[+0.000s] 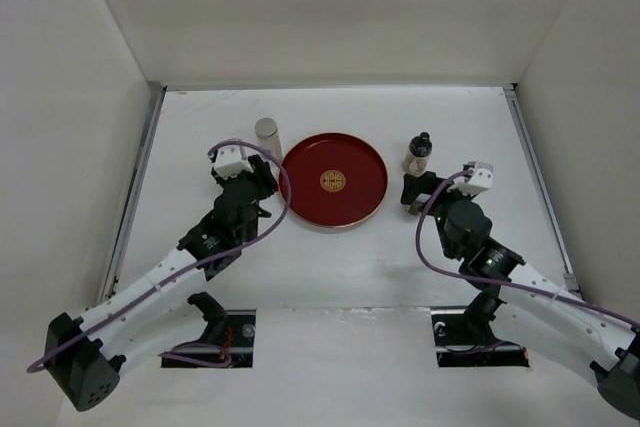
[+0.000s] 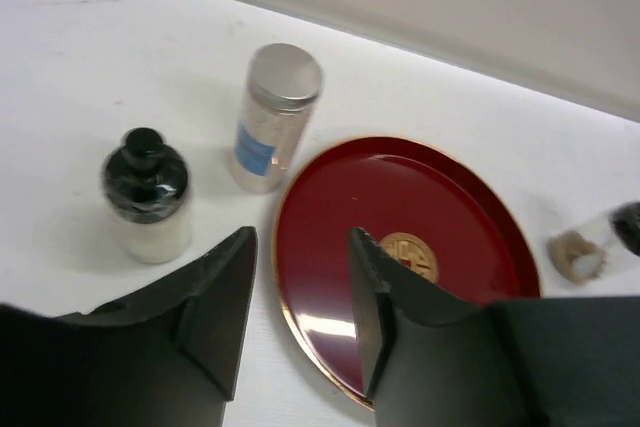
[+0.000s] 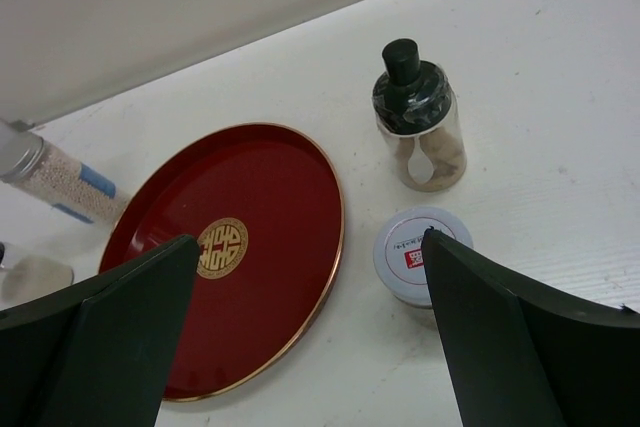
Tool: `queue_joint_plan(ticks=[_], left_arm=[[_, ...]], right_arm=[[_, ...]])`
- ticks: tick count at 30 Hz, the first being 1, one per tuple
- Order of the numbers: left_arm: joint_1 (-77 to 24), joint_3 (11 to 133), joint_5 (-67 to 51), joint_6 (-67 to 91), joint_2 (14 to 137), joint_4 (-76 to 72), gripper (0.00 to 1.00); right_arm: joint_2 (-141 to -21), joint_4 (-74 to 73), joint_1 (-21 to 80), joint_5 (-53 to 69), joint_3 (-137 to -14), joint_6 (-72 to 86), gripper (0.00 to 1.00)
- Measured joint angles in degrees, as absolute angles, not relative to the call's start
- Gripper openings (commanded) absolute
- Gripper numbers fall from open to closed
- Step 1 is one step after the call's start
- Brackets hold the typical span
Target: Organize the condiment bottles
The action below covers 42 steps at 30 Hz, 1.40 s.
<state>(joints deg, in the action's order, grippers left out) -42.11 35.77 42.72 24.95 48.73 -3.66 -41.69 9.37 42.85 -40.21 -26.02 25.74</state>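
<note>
— Where do the condiment bottles stand?

— Four show, all upright on the white table [image 1: 330, 257] and none on the round red lacquer tray [image 1: 300, 162] with the gold emblem, which lies mid-frame in the overhead view. The tall cylinder [image 2: 270, 122], clear and filled with pale grains, with a silver lid and a blue label, stands just beside the tray's upper-left rim. In the left wrist view a squat pale bottle [image 2: 147, 202] with a black cap stands lower left of that cylinder, apart from it.

— And on the other side?

— In the right wrist view a clear black-capped bottle [image 3: 418, 132] with a small spoon inside stands upper right of the tray. Below it in that frame sits a low round jar [image 3: 418, 255] with a white lid and a red mark, near the tray's right rim.

— What of the left gripper?

— The left gripper [image 2: 300, 247] has its dark fingers a narrow gap apart. Only table and the tray's near rim show between them, so it grips nothing. The squat pale bottle stands beyond its left finger.

— And the right gripper?

— The right gripper [image 3: 310, 242] is spread wide and empty. The low round jar lies just inside its right finger; whether they touch I cannot tell.
</note>
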Motion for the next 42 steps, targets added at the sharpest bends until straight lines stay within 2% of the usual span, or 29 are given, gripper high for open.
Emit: queue_joint_plan(ticks=[1,6,7,15,20,23,32,37,38,40,42], left_arm=[[-41.43,36.14,43.64,24.97,48.97,-2.63,0.58],[-36.73,38.0,48.38,26.44,53.45,1.48,0.81],[-35.55,38.54,48.8,26.63,55.11,1.89,0.83],[-25.98,41.85,46.37,29.04,70.35,1.87,0.84],[-21.96,42.87,43.53,30.41,75.46,1.83,0.83],[-20.8,44.05,42.48,30.52,76.88,1.34,0.79],[-17.58,46.33,38.26,31.14,82.15,-1.54,0.75],[-17.12,46.37,37.06,31.53,83.9,-1.52,0.66],[-17.12,46.37,36.97,31.55,83.92,-1.54,0.62],[-17.12,46.37,36.91,31.79,83.9,-1.76,0.47],[-17.12,46.35,36.86,31.94,83.83,-1.83,0.39]], right_arm=[[-41.71,9.41,42.85,-40.36,-26.02,25.71,1.0],[-43.0,9.39,43.13,-41.04,-26.02,25.65,1.0],[-43.33,9.39,43.22,-41.08,-26.02,25.58,1.0],[-43.68,9.43,43.94,-41.34,-26.02,25.26,1.0],[-45.04,9.87,43.97,-41.36,-26.02,25.23,1.0],[-46.28,10.07,44.05,-41.36,-26.02,25.08,1.0],[-48.1,11.09,45.04,-41.17,-26.02,24.86,1.0],[-48.88,11.2,45.45,-40.84,-26.02,24.75,1.0],[-48.88,11.29,45.47,-40.77,-26.02,24.64,1.0],[-48.88,11.6,45.47,-40.69,-26.02,24.6,1.0],[-48.8,11.68,45.47,-40.56,-26.02,24.43,1.0]])
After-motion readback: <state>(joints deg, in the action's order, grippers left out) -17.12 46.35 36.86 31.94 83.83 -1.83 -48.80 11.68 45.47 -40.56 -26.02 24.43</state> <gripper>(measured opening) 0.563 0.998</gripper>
